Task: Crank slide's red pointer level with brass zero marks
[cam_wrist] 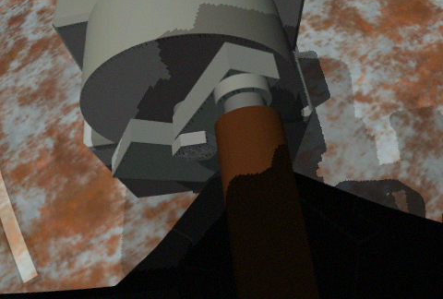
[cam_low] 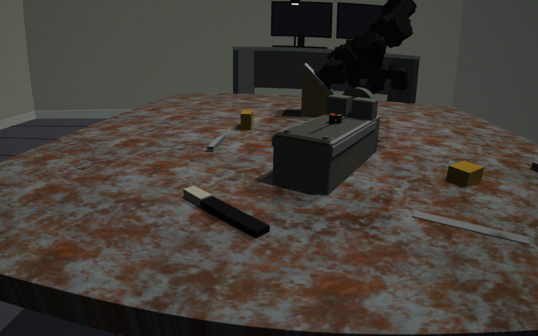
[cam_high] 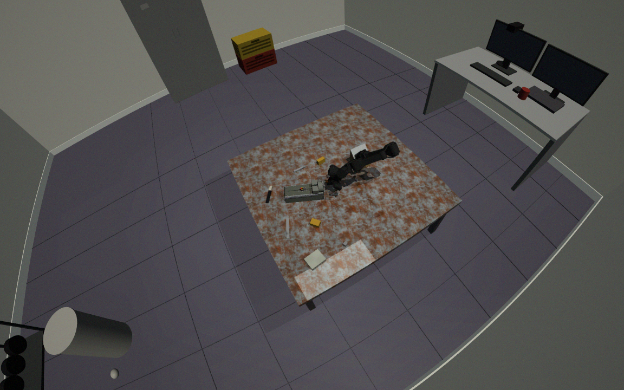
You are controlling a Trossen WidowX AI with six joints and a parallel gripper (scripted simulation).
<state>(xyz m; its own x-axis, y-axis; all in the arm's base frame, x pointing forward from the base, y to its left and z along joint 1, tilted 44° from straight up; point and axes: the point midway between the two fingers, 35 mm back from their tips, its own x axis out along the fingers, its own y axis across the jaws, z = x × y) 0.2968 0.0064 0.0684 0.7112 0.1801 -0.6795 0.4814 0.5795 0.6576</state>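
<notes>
The grey machine (cam_high: 303, 192) (cam_low: 304, 160) (cam_wrist: 180, 17) stands on the table, its round drum at the end toward the arm. The small slide (cam_high: 301, 189) (cam_low: 335, 118) with red and yellow marks sits on its top; whether the red pointer is level with the brass marks is too small to tell. In the wrist view the crank arm (cam_wrist: 203, 91) slants across the drum's face, and the orange-brown crank handle (cam_wrist: 251, 147) runs down from its upper end between the dark fingers. My gripper (cam_wrist: 247, 187) is shut on this handle; its fingertips are hard to make out in the top and exterior views.
A wedge-shaped stand (cam_low: 313, 94) is behind the machine near the arm. Yellow blocks (cam_high: 320, 160) (cam_high: 314, 222) lie on both sides. A black and white bar (cam_high: 268, 194) (cam_low: 229, 213), a thin pale strip (cam_high: 287, 227) (cam_low: 467, 227) and a pale box (cam_high: 314, 259) also lie on the table.
</notes>
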